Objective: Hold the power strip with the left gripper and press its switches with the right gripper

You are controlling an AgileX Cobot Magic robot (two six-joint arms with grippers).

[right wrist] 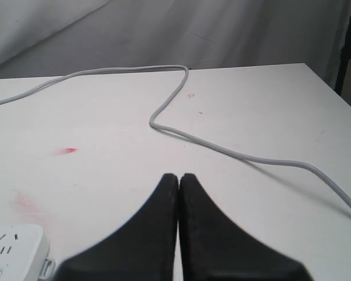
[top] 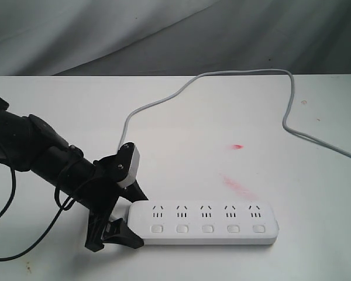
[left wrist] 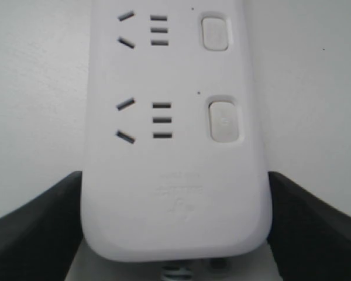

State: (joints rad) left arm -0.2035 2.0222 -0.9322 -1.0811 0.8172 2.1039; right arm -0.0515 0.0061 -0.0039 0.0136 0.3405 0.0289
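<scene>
Near the front of the white worktop (top: 181,134) lies the power strip (top: 207,222), flat, sockets up, its five switches (top: 207,228) in a row along the near side. At its left end the left pincer (top: 134,218) straddles the bar at a medium spread. The wrist view shows its black fingers (left wrist: 41,228) pressed against both long edges, gripping the strip. The right pincer (right wrist: 178,178) has its tips pressed together with nothing between them, clear of the strip's other end. The grey cord (top: 245,73) loops across the back of the worktop, past red smears (top: 238,186).
</scene>
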